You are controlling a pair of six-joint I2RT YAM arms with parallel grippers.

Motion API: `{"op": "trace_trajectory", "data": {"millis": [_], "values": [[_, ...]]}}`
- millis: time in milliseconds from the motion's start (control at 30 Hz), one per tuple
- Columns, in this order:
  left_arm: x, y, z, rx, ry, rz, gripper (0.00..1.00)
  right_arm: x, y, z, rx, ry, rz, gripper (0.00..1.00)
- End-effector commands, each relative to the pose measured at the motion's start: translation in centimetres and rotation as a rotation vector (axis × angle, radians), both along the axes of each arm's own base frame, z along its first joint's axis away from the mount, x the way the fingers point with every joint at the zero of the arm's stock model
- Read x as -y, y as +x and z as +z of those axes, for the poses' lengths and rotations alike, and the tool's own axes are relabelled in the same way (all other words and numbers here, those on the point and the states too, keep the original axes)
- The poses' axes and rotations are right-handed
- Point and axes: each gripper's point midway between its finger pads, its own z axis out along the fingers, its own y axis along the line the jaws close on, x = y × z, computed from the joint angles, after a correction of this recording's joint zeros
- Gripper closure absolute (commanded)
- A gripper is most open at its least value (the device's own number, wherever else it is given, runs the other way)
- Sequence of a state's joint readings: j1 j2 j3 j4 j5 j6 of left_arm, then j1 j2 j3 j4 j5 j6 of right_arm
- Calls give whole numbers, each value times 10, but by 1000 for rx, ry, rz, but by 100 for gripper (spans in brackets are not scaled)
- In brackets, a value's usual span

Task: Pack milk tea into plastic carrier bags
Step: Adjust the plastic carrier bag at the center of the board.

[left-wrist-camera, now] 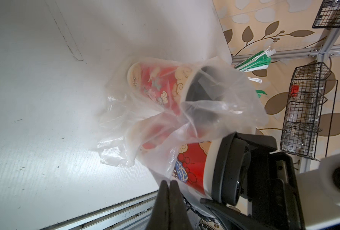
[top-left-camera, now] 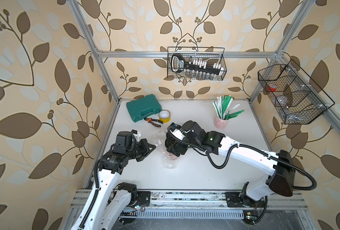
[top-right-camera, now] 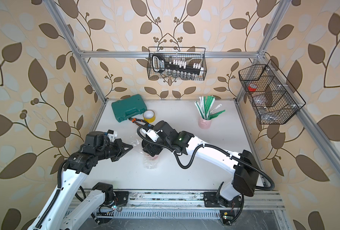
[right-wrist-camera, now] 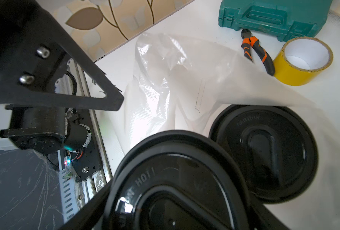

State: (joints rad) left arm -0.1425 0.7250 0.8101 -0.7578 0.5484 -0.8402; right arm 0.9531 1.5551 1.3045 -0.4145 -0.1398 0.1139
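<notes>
Milk tea: first cup [left-wrist-camera: 155, 85] stood on the table [left-wrist-camera: 45, 119] inside the plastic bag [left-wrist-camera: 221, 111]. Second cup [left-wrist-camera: 193, 167], clasped at its lid by the right gripper [top-left-camera: 173, 149], seemed only partway in. The left gripper [left-wrist-camera: 168, 184] pinched the bag's edge.

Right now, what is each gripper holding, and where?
Left gripper pinches the plastic bag at its edge; right gripper grips a milk tea cup near its lid.
</notes>
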Motion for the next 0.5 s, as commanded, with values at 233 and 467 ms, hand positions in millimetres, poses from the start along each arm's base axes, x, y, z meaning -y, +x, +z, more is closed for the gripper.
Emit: {"op": "trace_trajectory", "data": {"millis": [233,467], "values": [[-5,-2,10,27,17,22,100,-7,-4,-21,-1,-16,53,26],[-3,-3,12,32,1,14,100,-14,-3,-29,25,11,76,26]]}}
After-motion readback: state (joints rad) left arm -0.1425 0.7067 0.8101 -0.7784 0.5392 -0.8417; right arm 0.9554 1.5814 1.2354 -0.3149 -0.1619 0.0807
